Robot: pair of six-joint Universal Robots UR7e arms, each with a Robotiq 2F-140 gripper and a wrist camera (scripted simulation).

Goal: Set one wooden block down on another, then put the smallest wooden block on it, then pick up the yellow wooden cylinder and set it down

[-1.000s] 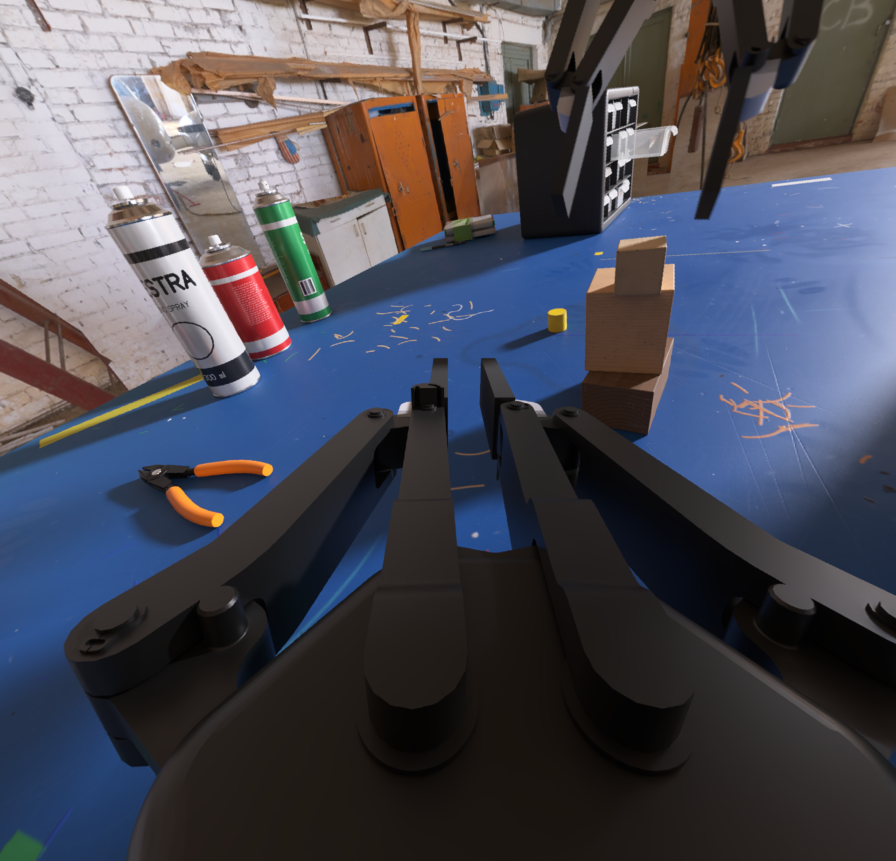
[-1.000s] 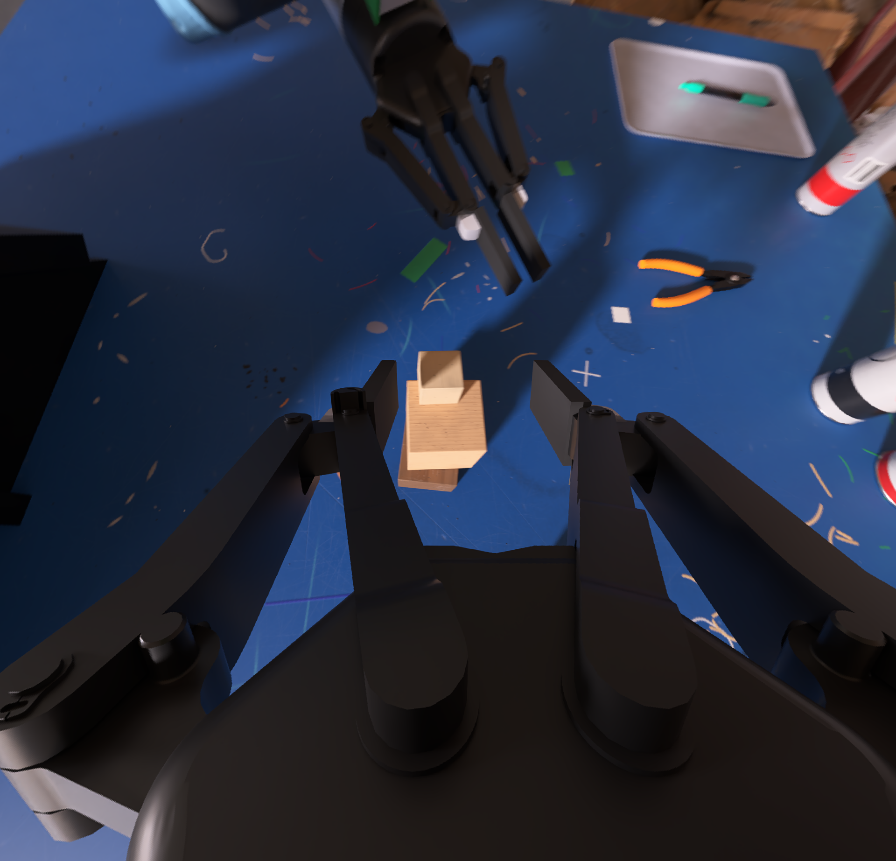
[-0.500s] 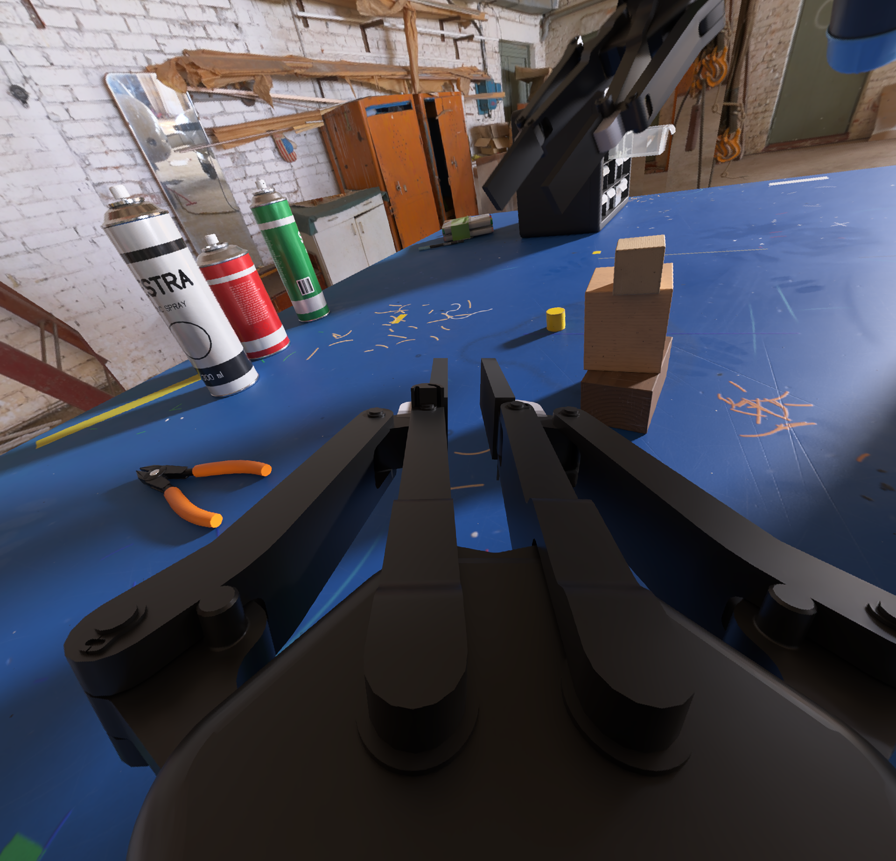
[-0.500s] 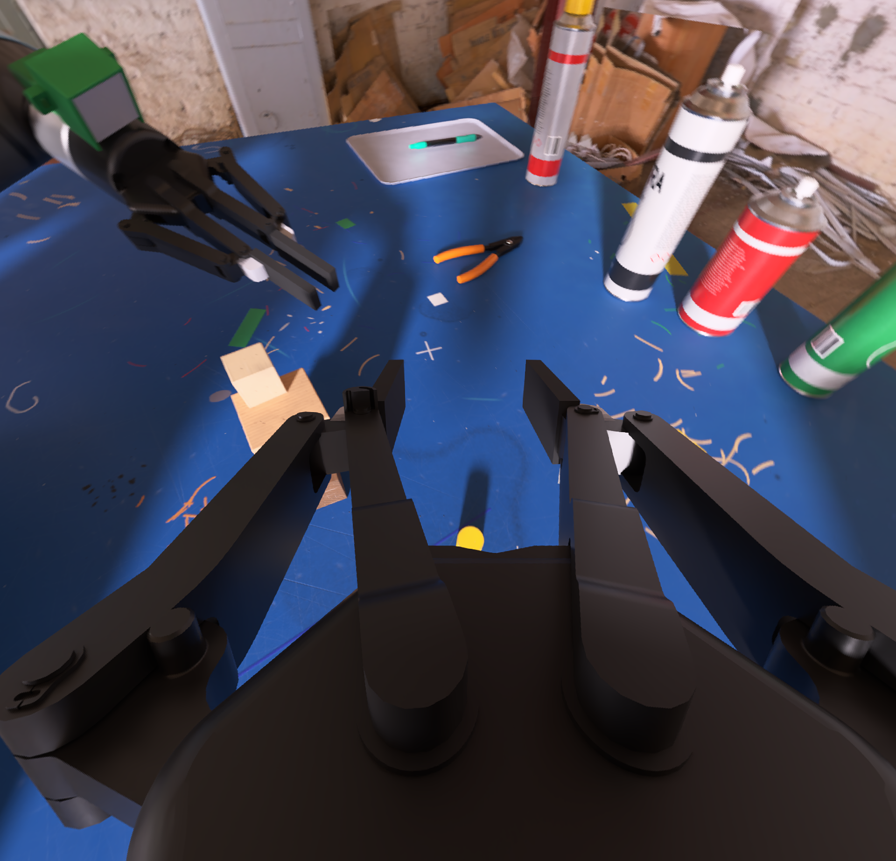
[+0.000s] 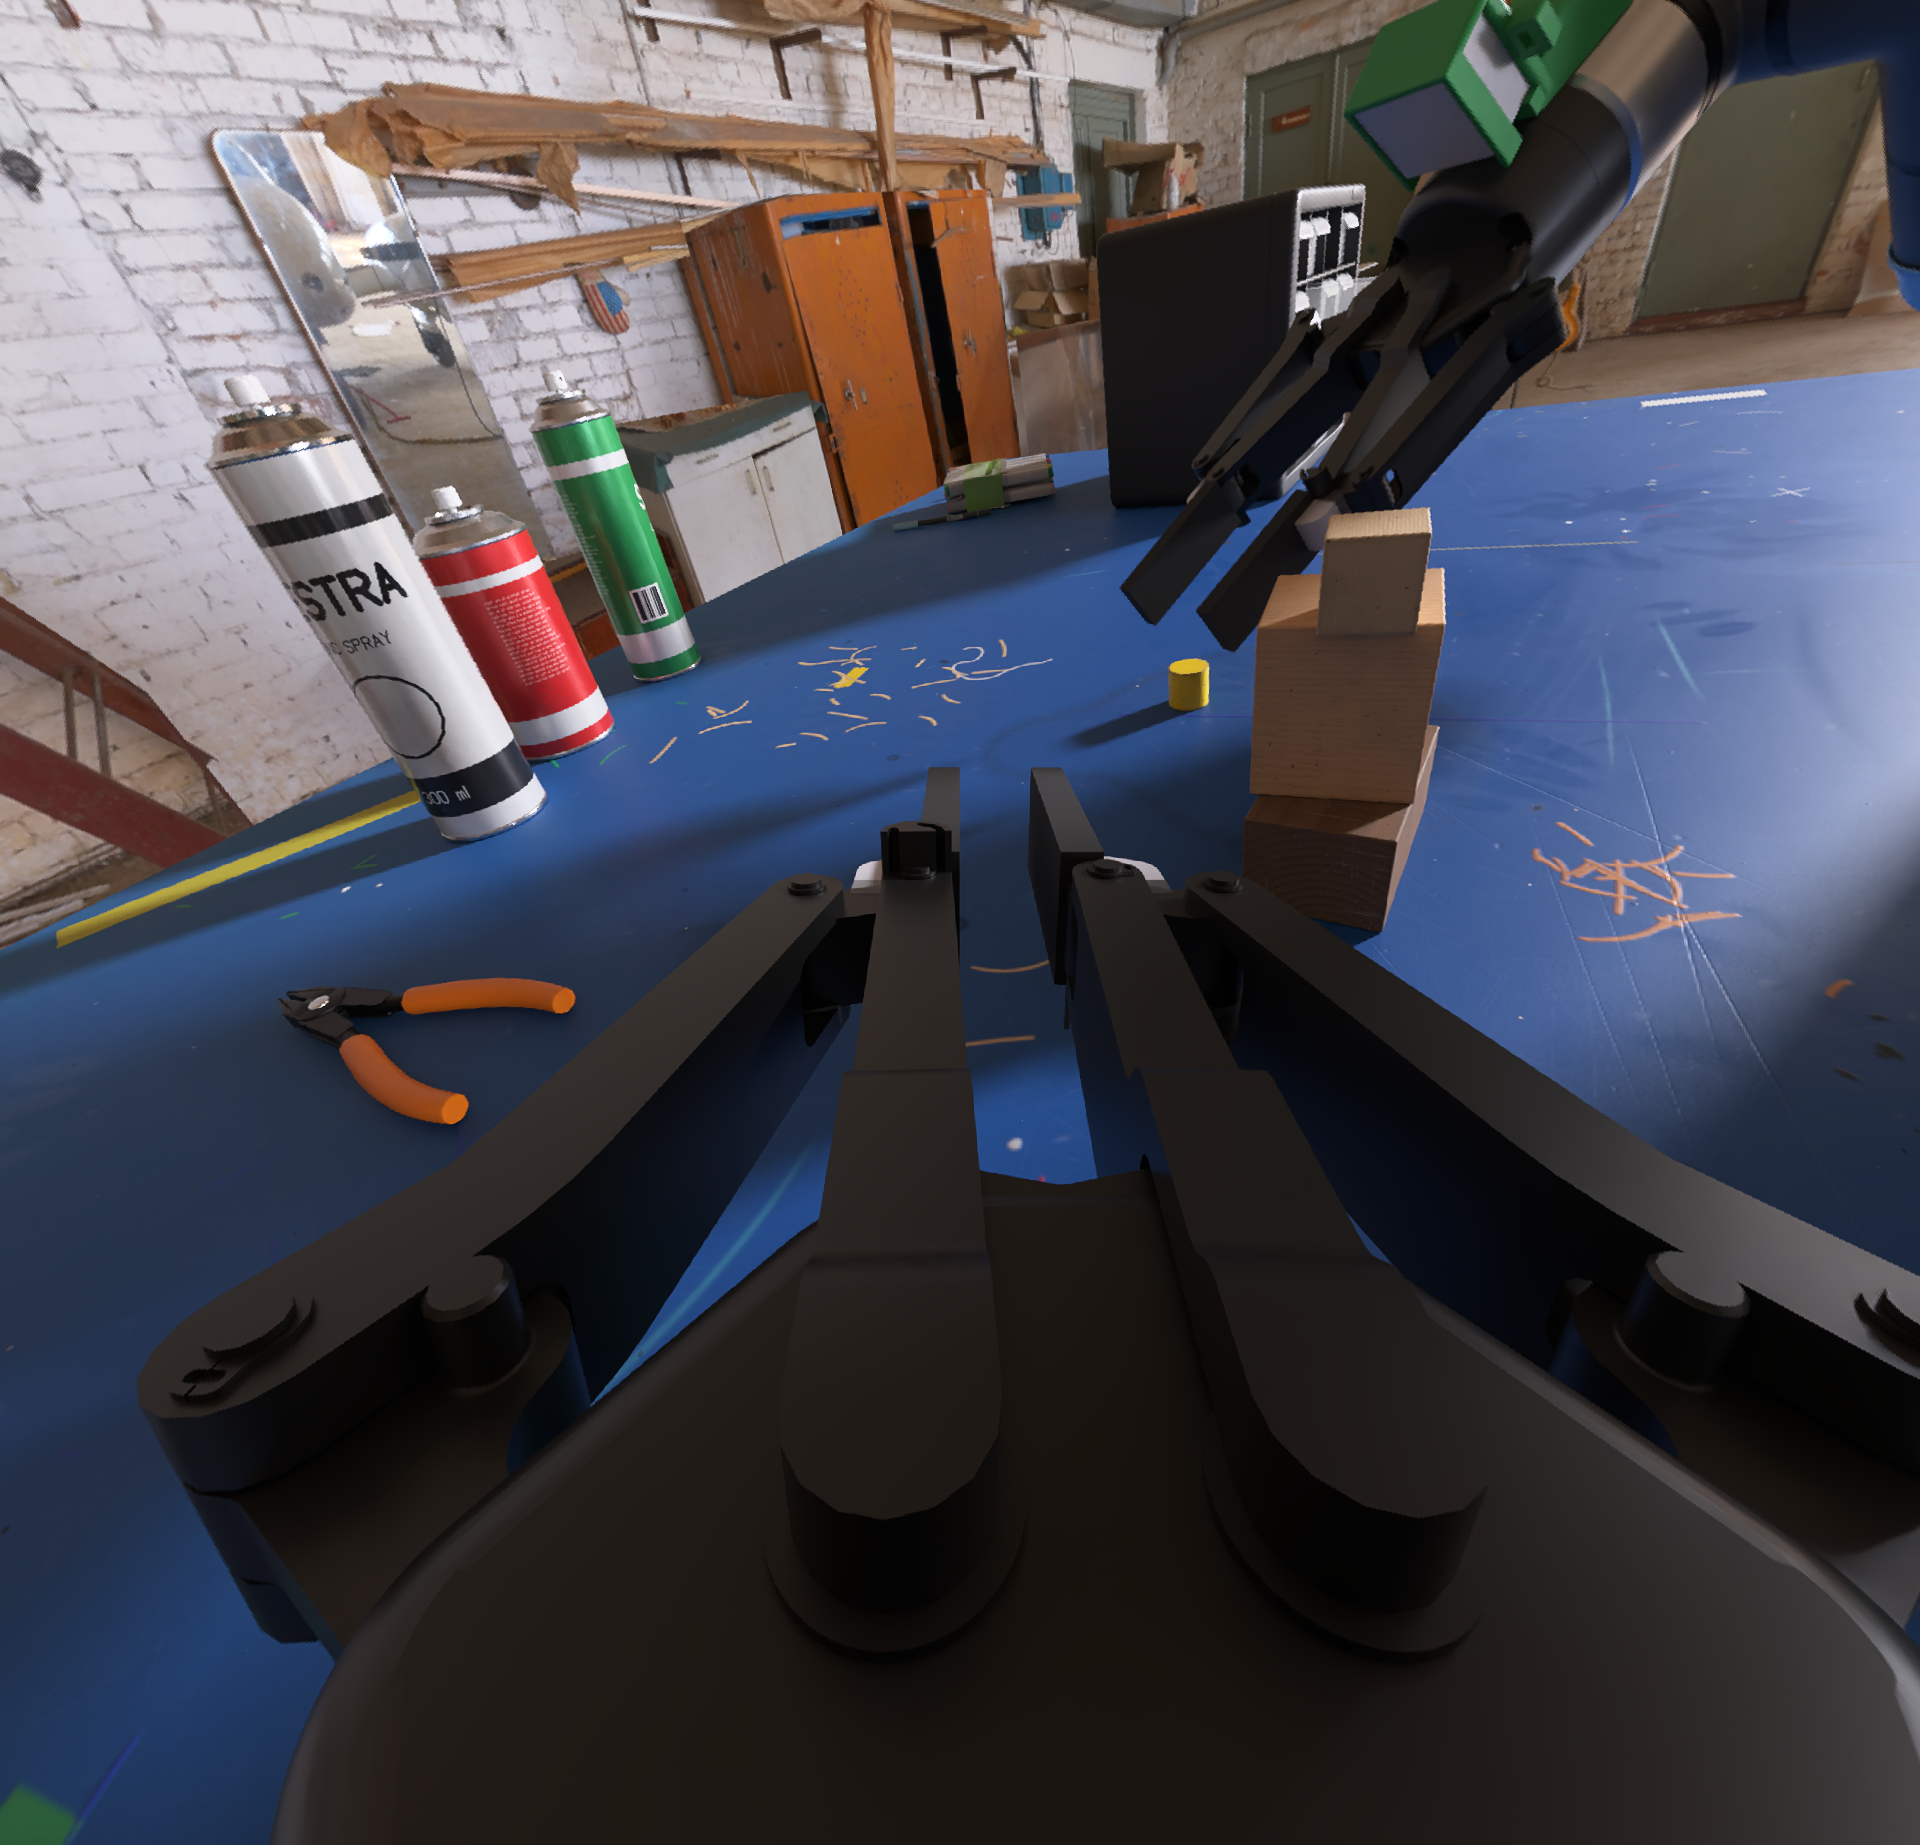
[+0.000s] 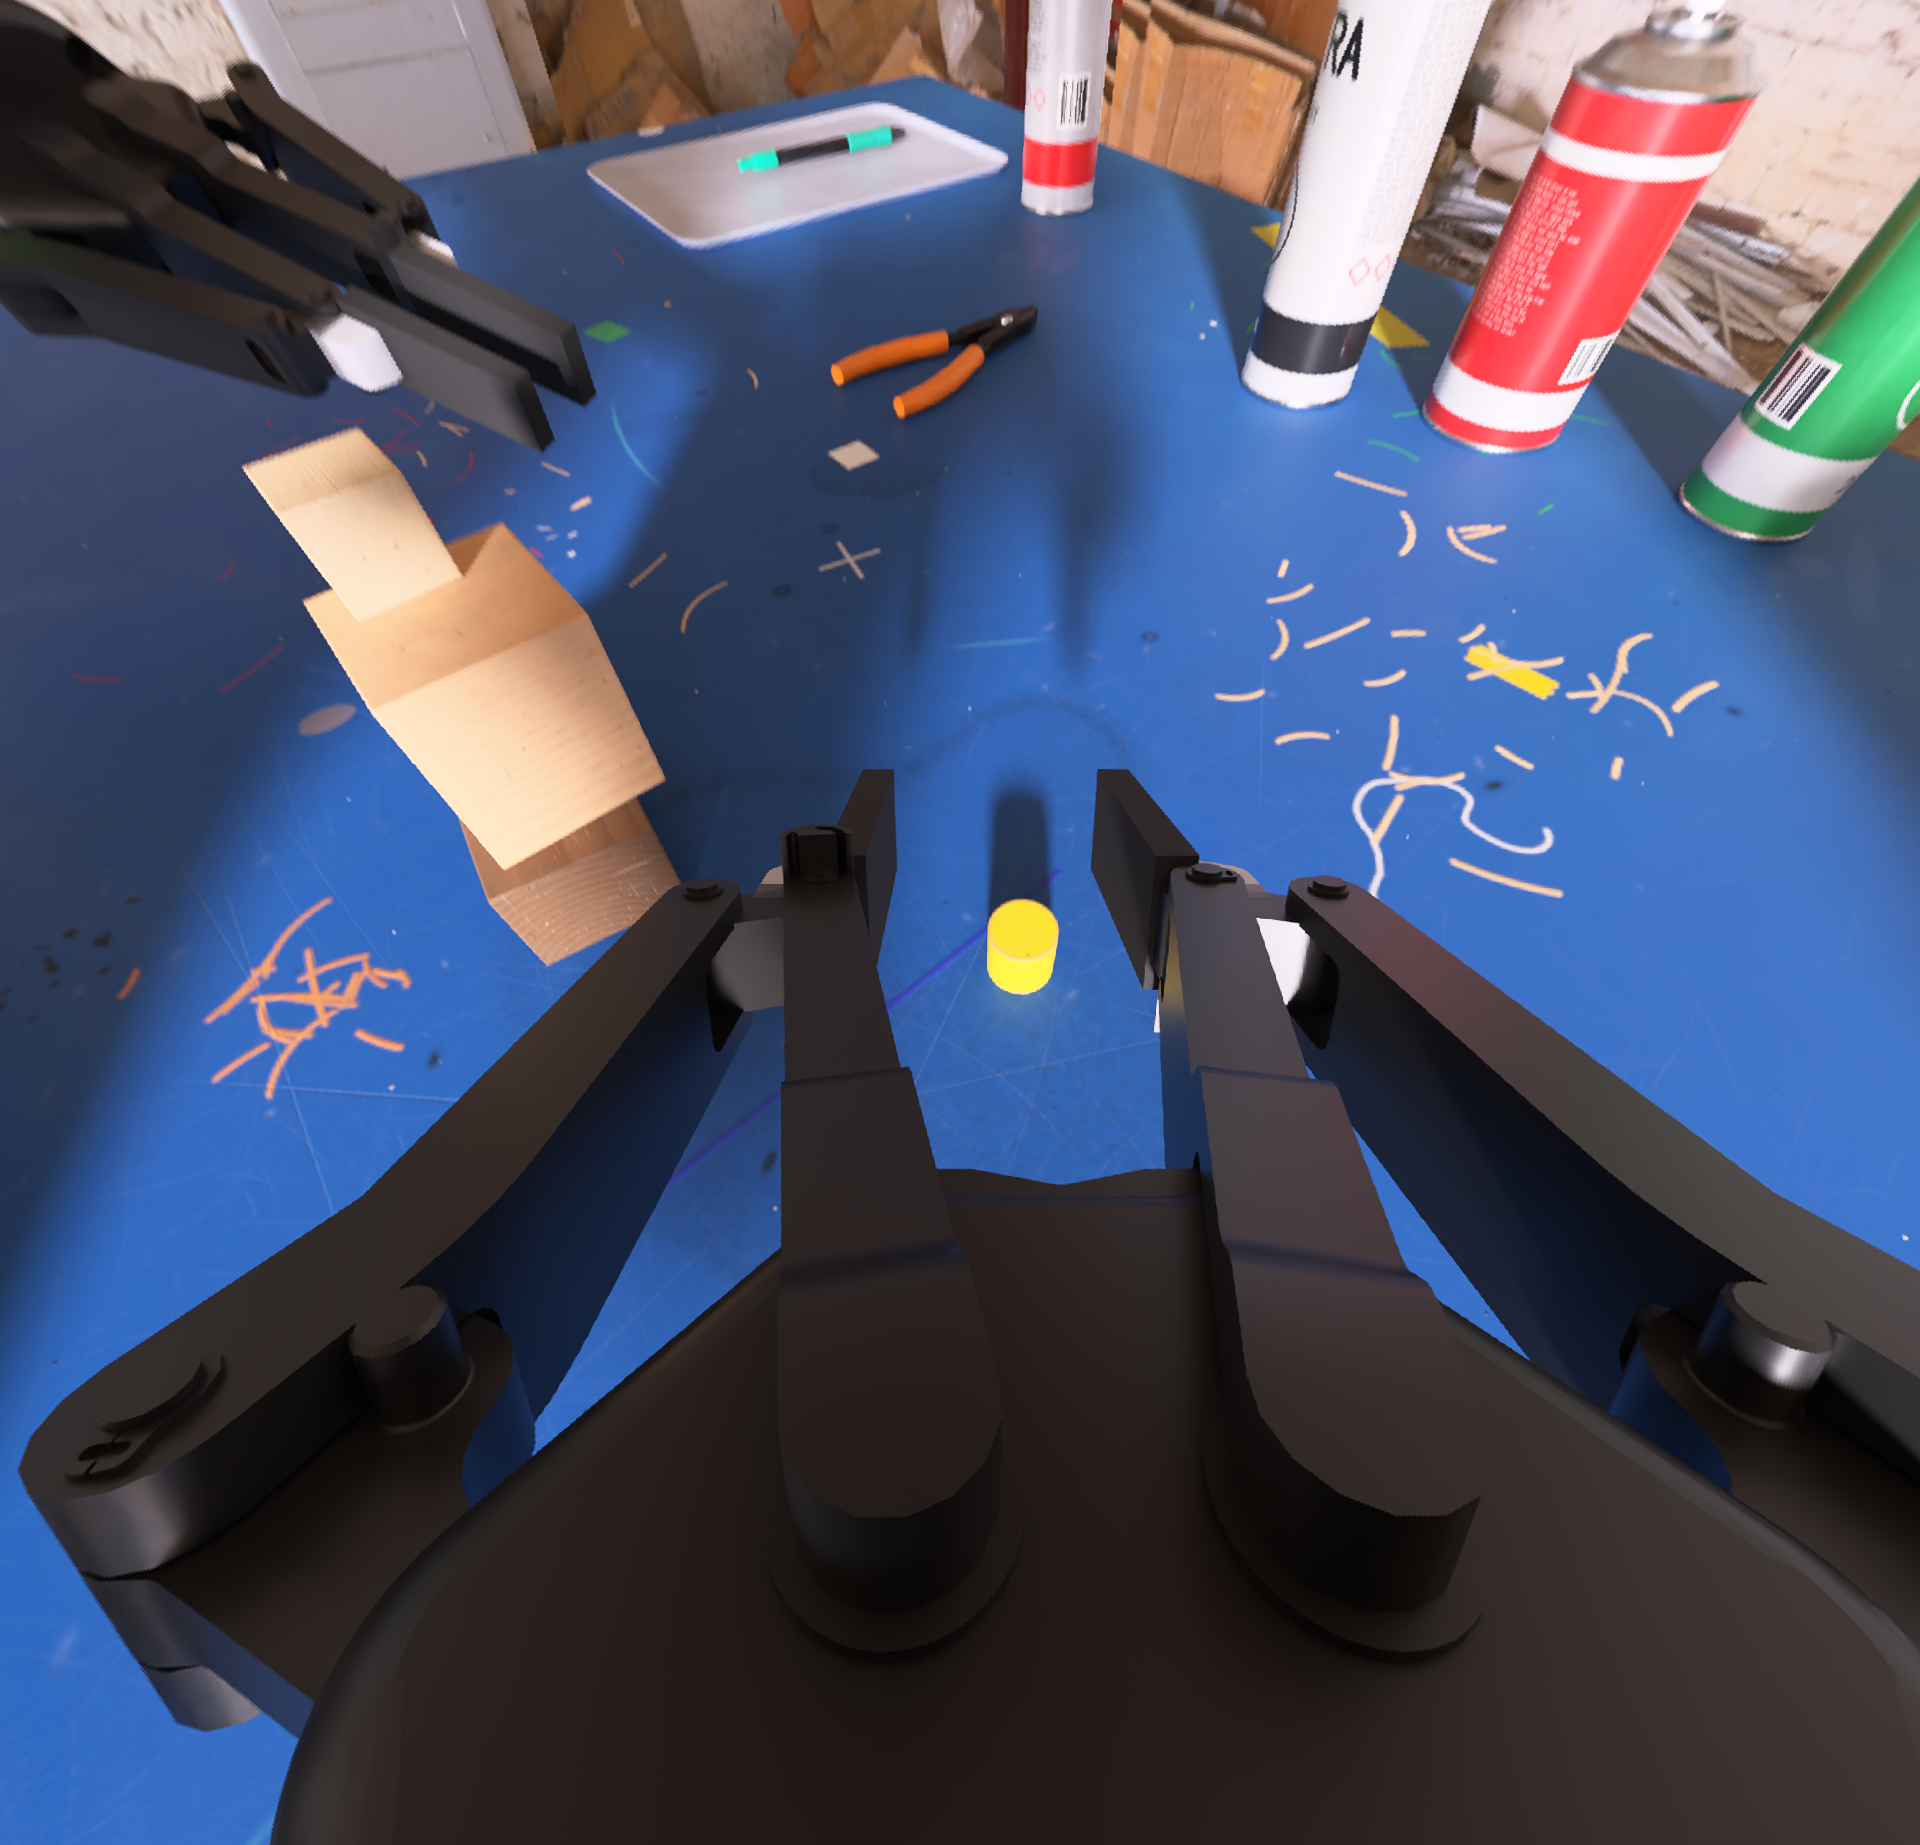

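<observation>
Three wooden blocks stand stacked: a dark bottom block (image 5: 1325, 860), a larger pale block (image 5: 1345, 683) and the smallest block (image 5: 1371, 569) on top. The stack also shows in the right wrist view (image 6: 488, 673). The yellow cylinder (image 6: 1022, 948) stands upright on the blue table (image 6: 1039, 569). My right gripper (image 6: 992, 819) is open, with the cylinder framed between its fingers and touching neither. The cylinder also shows in the left wrist view (image 5: 1189, 683), below the right gripper (image 5: 1184, 616). My left gripper (image 5: 992, 808) is slightly open and empty, left of the stack.
Three spray cans, white (image 5: 384, 632), red (image 5: 514, 632) and green (image 5: 613, 548), stand at the table edge. Orange-handled pliers (image 5: 416, 1037) lie near the left gripper. A white tray (image 6: 800, 169) holds a pen. A black organiser box (image 5: 1205, 361) stands behind the stack.
My right gripper has swung away from above the stack and come down over the yellow cylinder, still open. The left gripper and the stack have not moved.
</observation>
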